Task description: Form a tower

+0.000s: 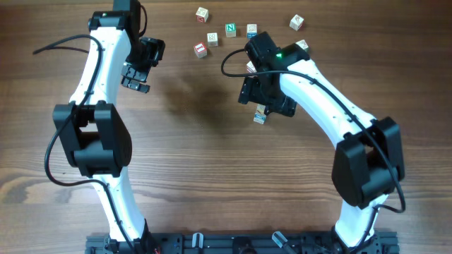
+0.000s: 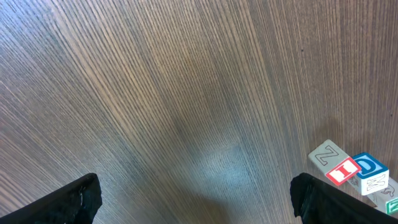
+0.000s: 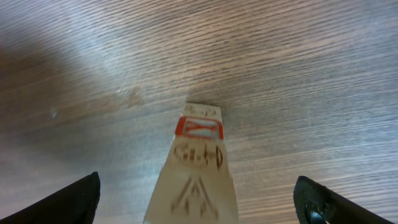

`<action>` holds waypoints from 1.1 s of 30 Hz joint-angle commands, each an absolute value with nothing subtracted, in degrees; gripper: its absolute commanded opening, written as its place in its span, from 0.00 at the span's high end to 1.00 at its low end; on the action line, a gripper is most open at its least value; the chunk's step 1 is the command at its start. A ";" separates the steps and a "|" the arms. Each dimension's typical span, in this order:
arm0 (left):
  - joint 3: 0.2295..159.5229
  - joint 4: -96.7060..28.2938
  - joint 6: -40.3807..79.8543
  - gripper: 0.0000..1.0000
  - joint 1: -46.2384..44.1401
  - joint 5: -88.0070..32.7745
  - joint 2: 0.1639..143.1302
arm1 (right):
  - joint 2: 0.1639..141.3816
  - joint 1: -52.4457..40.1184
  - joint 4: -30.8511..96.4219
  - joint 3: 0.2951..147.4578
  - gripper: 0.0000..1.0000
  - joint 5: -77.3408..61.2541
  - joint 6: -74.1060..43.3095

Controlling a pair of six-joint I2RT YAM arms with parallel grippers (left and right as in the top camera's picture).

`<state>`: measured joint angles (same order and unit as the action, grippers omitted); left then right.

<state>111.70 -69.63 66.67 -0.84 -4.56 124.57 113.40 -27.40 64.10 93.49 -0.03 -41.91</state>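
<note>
The tower (image 3: 199,155) stands upright on the desk (image 3: 93,74), long axis vertical; right pincer (image 3: 198,202) spread wide either side. Left pincer (image 2: 194,199) also wide.

Soft, even light, pale glare on the table (image 2: 214,155), close-range blur on the tower (image 3: 198,186).

Left hand (image 2: 196,190), right hand (image 3: 196,186): jaws wide

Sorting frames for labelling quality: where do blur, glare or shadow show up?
Right wrist: the tower fills the near field, its lower faces blurred. Left wrist: grain sharp, a pale glare patch on the table. Overhead: a soft dark shadow on the wood near centre.
</note>
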 commanded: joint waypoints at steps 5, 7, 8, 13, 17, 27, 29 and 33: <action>111.44 -69.63 66.00 0.00 -0.62 -3.99 122.78 | 94.94 -27.46 66.52 94.83 0.00 -0.47 -14.81; 111.44 -69.63 66.00 0.00 -0.62 -3.99 122.78 | 91.29 -27.42 65.73 94.83 0.00 1.80 -10.68; 111.44 -69.65 66.00 0.00 -0.62 -3.99 122.78 | 90.19 -27.33 65.14 94.83 0.00 1.87 -10.59; 111.44 -69.63 66.00 0.00 -0.62 -3.99 122.78 | 91.66 -27.29 64.40 94.80 0.00 1.21 7.25; 111.44 -69.63 66.00 0.00 -0.62 -3.99 122.78 | 98.21 -26.00 64.05 94.80 0.00 -3.79 13.43; 111.44 -69.63 66.00 0.00 -0.62 -3.99 122.78 | 107.07 -22.04 61.14 94.87 0.00 -10.68 23.90; 111.44 -69.63 66.00 0.00 -0.62 -3.99 122.78 | 106.91 -22.06 63.81 97.89 0.00 -16.51 24.56; 111.44 -69.63 66.00 0.00 -0.62 -3.99 122.78 | 106.89 -22.06 73.49 121.54 0.00 -19.77 25.10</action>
